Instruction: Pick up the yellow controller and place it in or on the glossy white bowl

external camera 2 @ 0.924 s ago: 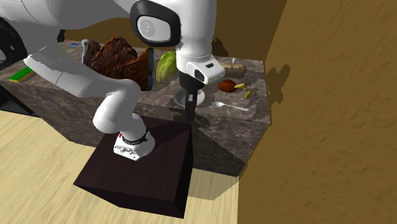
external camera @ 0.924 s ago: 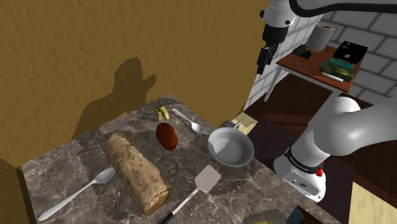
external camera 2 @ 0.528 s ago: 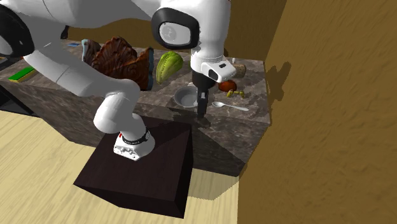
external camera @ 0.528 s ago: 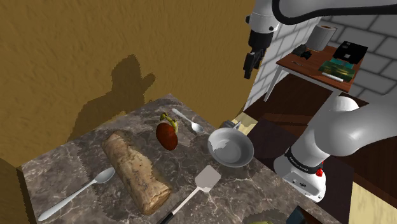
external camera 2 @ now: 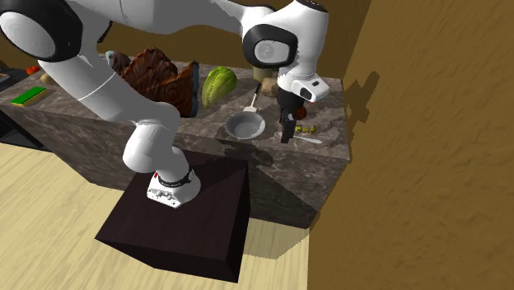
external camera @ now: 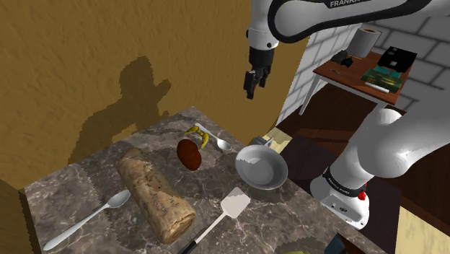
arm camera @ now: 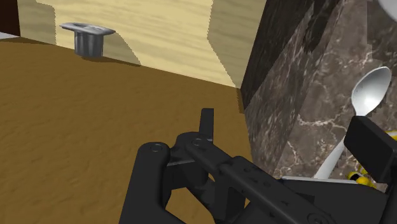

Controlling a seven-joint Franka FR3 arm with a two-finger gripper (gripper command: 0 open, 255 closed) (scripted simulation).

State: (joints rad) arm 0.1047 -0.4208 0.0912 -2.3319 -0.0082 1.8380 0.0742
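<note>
Marbled counter (external camera: 86,189): spoon (external camera: 223,144) beside yellow controller (external camera: 195,133)

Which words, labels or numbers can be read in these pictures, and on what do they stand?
"FRANKA": on the white arm, at the shoulder view's top edge, which partly cuts it.
Covers of the books on the side table: too small to read.

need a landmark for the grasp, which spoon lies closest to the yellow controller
The small spoon, right beside the yellow controller; the large spoon lies apart, on the bread loaf's other side.
</note>
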